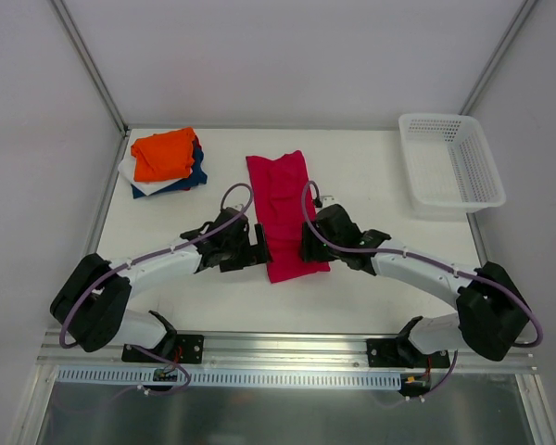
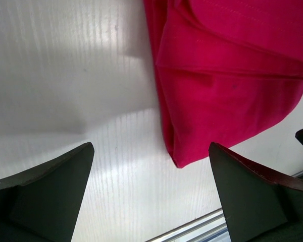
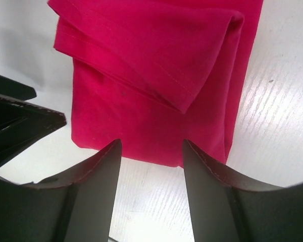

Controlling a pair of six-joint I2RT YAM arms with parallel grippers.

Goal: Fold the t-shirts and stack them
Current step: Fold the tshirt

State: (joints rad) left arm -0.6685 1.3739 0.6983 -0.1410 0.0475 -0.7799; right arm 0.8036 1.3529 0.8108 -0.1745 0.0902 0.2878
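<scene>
One crimson t-shirt (image 1: 280, 209) is lying as a long folded strip in the centre. Three folded t-shirts (image 1: 167, 159) are sitting stacked at 10 o'clock, one basket (image 1: 449, 162) at 2 o'clock. Flanking the strip's near end, the left gripper (image 1: 258, 247) is standing spread wide, the right gripper (image 1: 306, 243) narrower, neither pinching cloth.

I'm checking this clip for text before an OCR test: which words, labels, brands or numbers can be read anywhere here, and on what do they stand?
No readable text in any view.
Crimson t-shirt: plain cloth, no print or label showing.
Stack of folded t-shirts: no print showing.
White mesh basket: no marking visible.
Small wired part below the left arm's base: too small to show any marking.
</scene>
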